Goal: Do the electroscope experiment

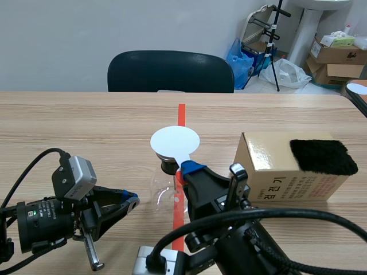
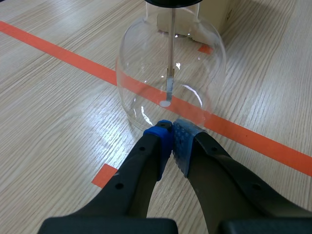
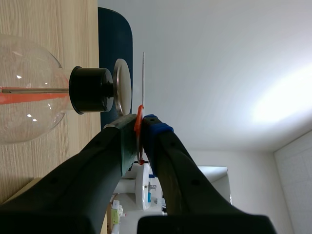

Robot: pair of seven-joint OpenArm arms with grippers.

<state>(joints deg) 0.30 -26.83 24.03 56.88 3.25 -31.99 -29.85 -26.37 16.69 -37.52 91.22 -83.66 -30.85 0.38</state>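
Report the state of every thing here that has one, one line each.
flask: upright, stoppered
foil strip: hanging straight down inside the flask
metal plate: on top of the stopper, nothing touching it
white disc: held level above the metal plate, with a gap between them
right gripper: shut on the white disc
left gripper: shut on nothing, tips by the flask's base
box: closed
black cloth: lying on the box
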